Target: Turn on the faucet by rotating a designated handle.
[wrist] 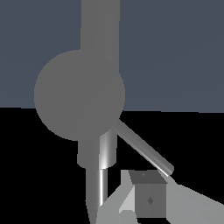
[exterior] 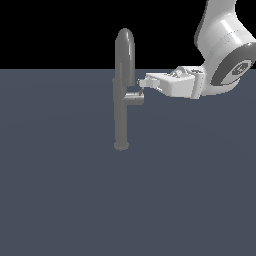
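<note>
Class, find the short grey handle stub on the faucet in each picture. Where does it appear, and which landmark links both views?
Exterior view: the short grey metal handle stub juts from mid-column toward the exterior view's right, near the gripper.
Wrist view: the stub appears near the centre, lever pin beside it.
Shared landmark: the tall grey faucet column.

Grey metallic faucet [exterior: 123, 85], white tool [exterior: 141, 82], slate-blue floor [exterior: 60, 190], black backdrop [exterior: 50, 30].

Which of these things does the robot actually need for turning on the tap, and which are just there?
Needed for the job:
- the faucet
- the handle jutting from its side
- the pincer, right beside the handle

Just there:
- the floor, a plain dark surface under the faucet; nothing else lies about
</note>
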You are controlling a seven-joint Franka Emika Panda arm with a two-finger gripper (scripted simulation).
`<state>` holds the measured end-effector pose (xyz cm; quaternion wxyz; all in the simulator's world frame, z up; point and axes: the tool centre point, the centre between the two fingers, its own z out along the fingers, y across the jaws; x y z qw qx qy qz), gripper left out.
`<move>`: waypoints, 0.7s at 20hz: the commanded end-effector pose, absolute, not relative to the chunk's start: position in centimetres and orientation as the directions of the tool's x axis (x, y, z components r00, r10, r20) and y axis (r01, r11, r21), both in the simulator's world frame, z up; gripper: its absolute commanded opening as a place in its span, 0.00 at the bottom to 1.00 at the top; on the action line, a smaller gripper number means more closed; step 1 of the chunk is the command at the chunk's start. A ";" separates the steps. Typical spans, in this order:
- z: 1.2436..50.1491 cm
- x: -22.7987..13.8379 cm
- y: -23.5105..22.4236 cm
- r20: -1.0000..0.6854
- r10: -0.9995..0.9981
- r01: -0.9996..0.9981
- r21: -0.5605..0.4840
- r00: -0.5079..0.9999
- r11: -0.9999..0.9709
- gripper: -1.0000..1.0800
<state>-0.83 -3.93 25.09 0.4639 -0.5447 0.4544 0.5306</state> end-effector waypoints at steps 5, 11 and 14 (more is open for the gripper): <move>23.4 -2.0 -4.1 -1.000 -0.001 -0.987 -0.014 0.015 -0.158 0.00; 23.2 -2.5 -4.2 -0.999 -0.001 -0.986 -0.037 0.037 -0.161 0.00; 21.0 -2.8 -4.3 -1.000 0.000 -0.987 -0.023 0.024 -0.160 0.00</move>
